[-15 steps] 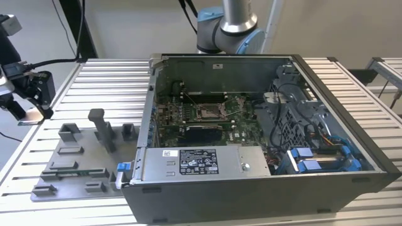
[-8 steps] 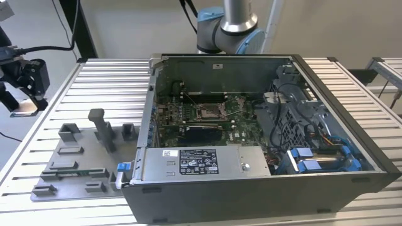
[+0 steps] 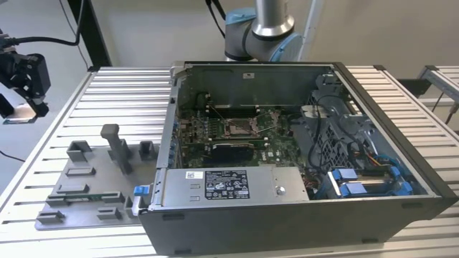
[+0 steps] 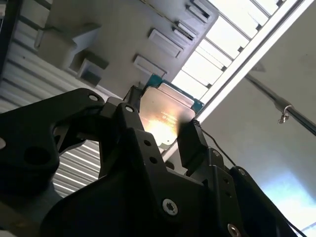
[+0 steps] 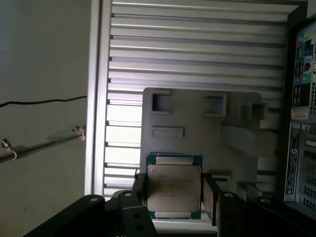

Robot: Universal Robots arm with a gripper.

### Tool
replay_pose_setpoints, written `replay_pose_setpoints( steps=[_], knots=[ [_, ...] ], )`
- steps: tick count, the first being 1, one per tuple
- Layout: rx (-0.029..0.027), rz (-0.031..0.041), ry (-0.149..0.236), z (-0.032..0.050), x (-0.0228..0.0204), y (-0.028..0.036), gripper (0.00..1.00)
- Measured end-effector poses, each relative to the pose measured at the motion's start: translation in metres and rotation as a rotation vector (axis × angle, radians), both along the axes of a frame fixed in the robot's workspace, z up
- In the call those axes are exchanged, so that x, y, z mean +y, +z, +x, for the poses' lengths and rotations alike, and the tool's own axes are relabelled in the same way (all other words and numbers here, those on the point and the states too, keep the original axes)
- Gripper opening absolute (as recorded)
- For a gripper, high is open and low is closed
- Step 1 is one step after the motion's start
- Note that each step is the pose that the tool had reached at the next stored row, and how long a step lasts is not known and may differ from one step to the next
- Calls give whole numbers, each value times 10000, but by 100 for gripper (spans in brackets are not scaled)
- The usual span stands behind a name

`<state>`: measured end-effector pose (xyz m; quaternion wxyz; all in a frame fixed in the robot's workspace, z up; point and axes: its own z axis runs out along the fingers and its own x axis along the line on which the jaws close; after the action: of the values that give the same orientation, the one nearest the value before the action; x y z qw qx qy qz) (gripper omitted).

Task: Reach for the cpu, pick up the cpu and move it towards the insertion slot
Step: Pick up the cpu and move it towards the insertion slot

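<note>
Over at the exterior view's left, the gripper point(image 3: 21, 109) hangs in the air just off the edge of the slatted metal table point(image 3: 122, 97), well above it. And it's got something. In both wrist views the cpu point(image 5: 174, 187) sits pinched between the two black fingers point(image 5: 210, 196), one on each side edge, silvery lid up and the green rim showing all round. It's lifted well clear of the grey tray point(image 3: 97, 185), which lies on the table below with its blocks and recesses, near the left side. Moving right, the open computer case point(image 3: 287, 236) takes up the middle of the table. Inside it, on the green board toward the far wall, there's the insertion slot point(image 3: 240, 127), shiny frame and dark centre. Slot and chip are well apart. Behind the case stands the arm's base point(image 3: 262, 32).
</note>
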<state>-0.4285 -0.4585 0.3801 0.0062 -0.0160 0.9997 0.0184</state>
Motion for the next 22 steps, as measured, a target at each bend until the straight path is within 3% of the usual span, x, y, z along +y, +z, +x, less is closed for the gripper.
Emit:
replay_pose_setpoints(
  steps=[12, 18, 22],
  knots=[
    [3, -2, 2, 13, -1, 9, 0],
    [0, 1, 1, 135, 0, 7, 0],
    [1, 0, 0, 269, 0, 7, 0]
  ],
)
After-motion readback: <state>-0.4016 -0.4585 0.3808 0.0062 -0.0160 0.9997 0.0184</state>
